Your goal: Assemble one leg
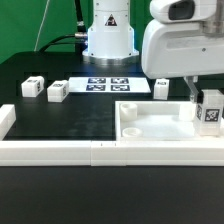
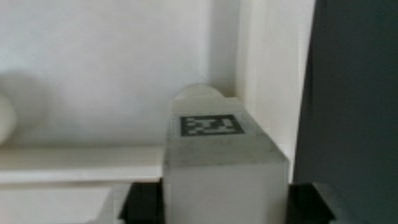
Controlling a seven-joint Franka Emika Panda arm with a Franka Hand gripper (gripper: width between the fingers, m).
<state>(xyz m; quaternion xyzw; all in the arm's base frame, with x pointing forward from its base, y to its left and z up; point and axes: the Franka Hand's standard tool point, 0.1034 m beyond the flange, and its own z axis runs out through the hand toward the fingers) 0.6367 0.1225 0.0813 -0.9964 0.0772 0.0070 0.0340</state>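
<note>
My gripper (image 1: 207, 100) is shut on a leg (image 1: 212, 111), a small white block with a black-and-white tag, held upright at the exterior view's right. The leg stands at the right end of the large flat white panel (image 1: 150, 122), by its near right corner. I cannot tell whether it touches the panel. In the wrist view the leg (image 2: 222, 150) fills the gap between the two black fingers (image 2: 146, 200) of the gripper (image 2: 222, 208), and the panel (image 2: 107, 90) lies behind it.
Three more legs lie on the black table: two at the exterior view's left (image 1: 31, 87) (image 1: 57, 92) and one near the middle right (image 1: 161, 88). The marker board (image 1: 107, 84) lies before the robot base. A white rail (image 1: 50, 151) runs along the front and left.
</note>
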